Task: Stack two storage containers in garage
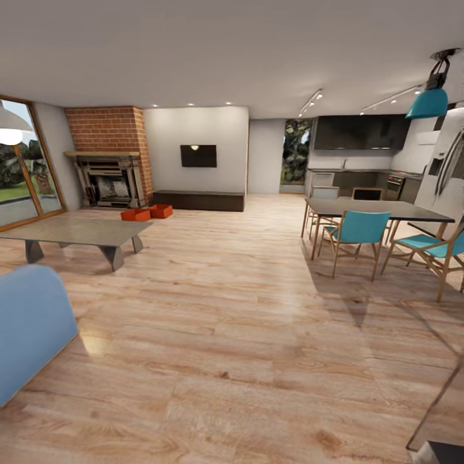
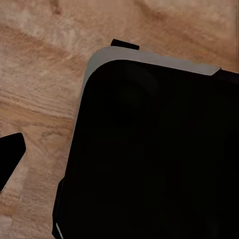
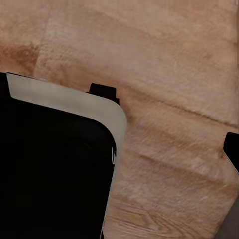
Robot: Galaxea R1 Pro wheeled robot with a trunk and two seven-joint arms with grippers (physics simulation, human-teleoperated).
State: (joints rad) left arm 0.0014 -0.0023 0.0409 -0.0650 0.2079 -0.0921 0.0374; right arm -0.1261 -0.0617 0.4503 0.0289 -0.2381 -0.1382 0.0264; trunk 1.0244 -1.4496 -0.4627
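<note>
Two red-orange storage containers [image 1: 135,214] [image 1: 161,211] sit side by side on the light wood-plank floor [image 1: 245,309] of the living room, far ahead on the left, in front of the brick fireplace [image 1: 113,154]. They lie beyond the far end of a low grey coffee table [image 1: 77,231]. The left wrist view looks down at the wood floor and my dark base [image 2: 159,149], with one black fingertip [image 2: 10,158] at the edge. The right wrist view gives the same sight, with another fingertip [image 3: 231,149]. The garage and its floor are out of view.
A blue sofa [image 1: 29,322] stands close at the left. A dark dining table [image 1: 374,209] with teal chairs [image 1: 357,232] stands on the right, and a kitchen lies behind it. A tabletop edge [image 1: 444,412] juts in at the lower right. Wide wood floor runs ahead.
</note>
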